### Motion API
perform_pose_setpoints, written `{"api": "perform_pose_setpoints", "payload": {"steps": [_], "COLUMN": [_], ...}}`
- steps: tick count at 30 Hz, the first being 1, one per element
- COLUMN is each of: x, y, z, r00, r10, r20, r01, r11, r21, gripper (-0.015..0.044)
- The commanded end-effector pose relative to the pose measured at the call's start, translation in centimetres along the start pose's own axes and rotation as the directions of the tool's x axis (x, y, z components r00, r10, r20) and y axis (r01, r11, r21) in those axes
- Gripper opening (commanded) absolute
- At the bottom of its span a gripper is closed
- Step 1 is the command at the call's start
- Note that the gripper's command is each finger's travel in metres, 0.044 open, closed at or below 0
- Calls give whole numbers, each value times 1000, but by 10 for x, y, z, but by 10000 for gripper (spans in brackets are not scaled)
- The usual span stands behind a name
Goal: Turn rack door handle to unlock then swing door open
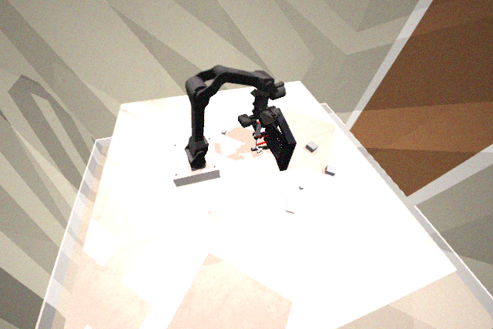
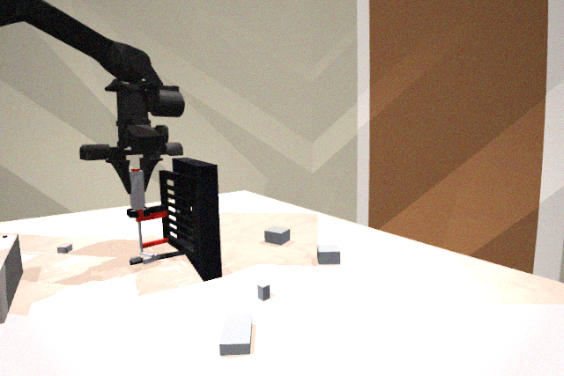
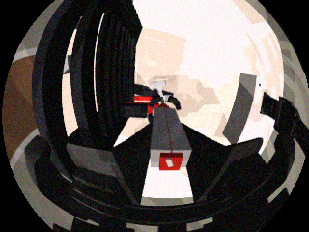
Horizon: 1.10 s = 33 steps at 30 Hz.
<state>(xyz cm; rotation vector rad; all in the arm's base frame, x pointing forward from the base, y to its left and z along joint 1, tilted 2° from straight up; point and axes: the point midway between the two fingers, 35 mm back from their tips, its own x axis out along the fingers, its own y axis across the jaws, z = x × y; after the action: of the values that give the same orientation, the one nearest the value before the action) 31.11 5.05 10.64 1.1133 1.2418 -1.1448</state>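
Note:
My gripper (image 1: 257, 128) (image 2: 137, 189) (image 3: 165, 127) points down and is shut on the upright handle (image 2: 137, 201) (image 3: 169, 127), a grey grip with a red cap, seen between the fingers. Red brackets (image 2: 152, 216) join the handle to the black slotted door (image 2: 164, 188) (image 3: 116, 63). The handle looks turned, its red stripe now a thin line in the wrist view. The door stands a little ajar from the upright black frame (image 1: 287, 154) (image 2: 207, 221) (image 3: 44, 82), with a narrow gap between them. The exact angles cannot be told.
Grey blocks (image 1: 311, 146) (image 2: 277, 235) (image 1: 330, 170) (image 2: 328, 254) lie beyond the frame. A small block (image 1: 301, 187) (image 2: 263, 291) and a flat block (image 1: 290, 206) (image 2: 235, 334) lie on its near side. Another small block (image 1: 223, 131) (image 2: 64, 247) lies toward the arm's base plate (image 1: 196, 178).

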Motion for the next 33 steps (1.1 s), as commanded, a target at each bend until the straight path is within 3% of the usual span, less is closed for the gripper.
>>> {"api": "perform_pose_setpoints", "payload": {"steps": [1, 33], "x": [0, 2], "y": [-5, -69], "z": [3, 42], "r00": [1000, 1000], "r10": [12, 6], "r20": [4, 8], "r01": [-11, -1], "r11": [994, 806], "r21": [-110, -592], "gripper": [24, 24]}}
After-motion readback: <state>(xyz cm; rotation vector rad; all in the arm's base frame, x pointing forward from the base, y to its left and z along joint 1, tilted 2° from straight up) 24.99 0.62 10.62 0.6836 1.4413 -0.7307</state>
